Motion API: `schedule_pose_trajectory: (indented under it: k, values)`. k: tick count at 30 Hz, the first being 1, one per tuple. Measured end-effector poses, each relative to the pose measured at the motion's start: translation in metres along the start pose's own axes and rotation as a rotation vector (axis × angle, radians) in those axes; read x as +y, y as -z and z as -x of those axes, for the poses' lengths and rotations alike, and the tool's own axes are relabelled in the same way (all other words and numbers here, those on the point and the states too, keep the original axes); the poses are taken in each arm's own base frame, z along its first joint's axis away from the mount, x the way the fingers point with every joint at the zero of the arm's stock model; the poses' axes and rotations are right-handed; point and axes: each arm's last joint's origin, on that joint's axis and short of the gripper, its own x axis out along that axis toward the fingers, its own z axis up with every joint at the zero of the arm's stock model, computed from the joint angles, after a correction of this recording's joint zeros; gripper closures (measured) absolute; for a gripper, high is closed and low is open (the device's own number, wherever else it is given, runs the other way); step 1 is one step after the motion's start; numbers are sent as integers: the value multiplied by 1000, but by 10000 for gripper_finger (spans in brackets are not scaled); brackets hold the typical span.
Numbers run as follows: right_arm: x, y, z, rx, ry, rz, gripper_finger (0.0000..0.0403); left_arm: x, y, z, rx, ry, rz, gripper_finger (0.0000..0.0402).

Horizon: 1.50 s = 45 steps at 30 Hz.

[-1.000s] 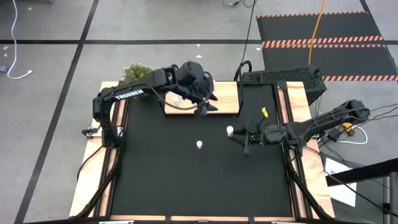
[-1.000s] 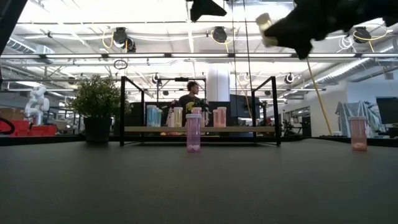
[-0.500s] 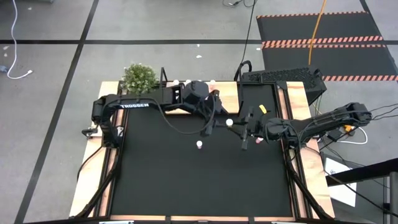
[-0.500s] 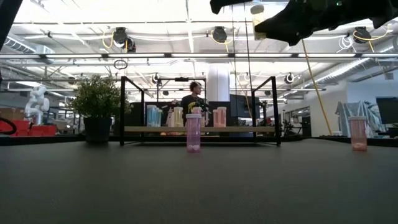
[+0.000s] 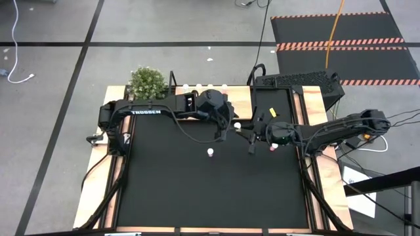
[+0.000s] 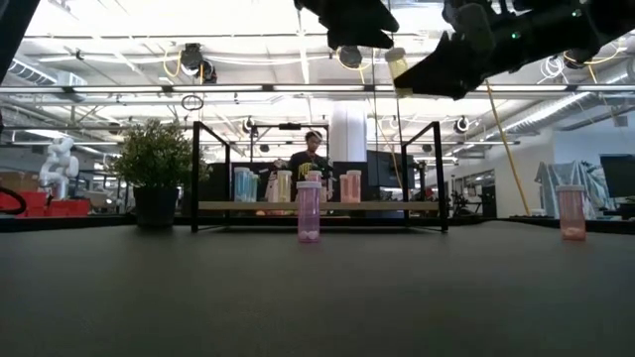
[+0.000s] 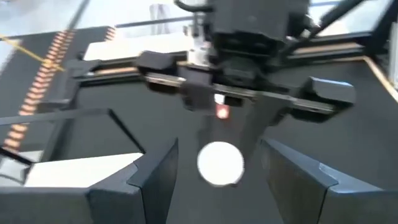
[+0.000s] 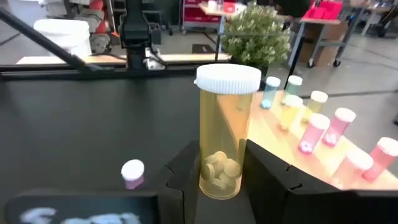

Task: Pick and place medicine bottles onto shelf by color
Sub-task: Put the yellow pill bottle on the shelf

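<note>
My right gripper (image 8: pixel 221 167) is shut on a yellow medicine bottle (image 8: pixel 222 143) with a white cap, held high above the table's middle (image 5: pixel 237 126). My left gripper (image 7: pixel 219 177) is open just to the bottle's left and far side. Its fingers flank the white cap (image 7: pixel 220 163) in the left wrist view, apart from it. A pink bottle (image 6: pixel 309 211) stands on its base mid-table, and another (image 6: pixel 571 211) stands to the right. The shelf (image 6: pixel 317 206) at the far edge carries blue, yellow and pink bottles. My right gripper pinches the yellow bottle's lower body (image 8: pixel 208 177) between its two fingers. The fingers come about level from the table's right side. The bottle stands nearly upright, cap up, lifted well clear of the table.
A green plant (image 5: pixel 147 81) stands at the shelf's left end. A dark keyboard-like unit (image 5: pixel 298 81) lies beyond the far right corner. Black mat lies open toward the near edge (image 5: pixel 210 196). A person (image 6: pixel 310 157) stands in the room behind the shelf.
My left gripper has come off the shelf, moving down and toward the table's near right, up to the yellow bottle. My right gripper has carried the bottle toward the table's left and far edge and rolled, so the bottle stands more upright.
</note>
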Motion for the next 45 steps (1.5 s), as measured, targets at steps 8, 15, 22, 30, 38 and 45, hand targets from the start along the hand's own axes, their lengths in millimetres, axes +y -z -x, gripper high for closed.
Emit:
schedule_pose_trajectory:
  k: [8, 15, 22, 30, 38, 45]
  values:
    - [-3, 0, -4, -15, -12, 7, 303, -1, 12, -17, 59, 37, -17, 174]
    - [-2, 0, -4, -17, -32, 5, 303, 1, 15, -21, 75, 23, -2, 174]
    - [-2, 0, -4, -16, -32, -4, 303, 1, 16, -22, 76, 20, 8, 174]
    - [-2, 0, -4, -10, -31, -20, 303, 4, 16, -22, 76, 13, 8, 187]
    - [-2, 1, -4, -2, -25, -19, 303, 6, 16, -22, 76, 10, 26, 261]
    - [-3, 1, -4, 3, -20, -23, 302, 8, 17, -21, 77, 9, 37, 276]
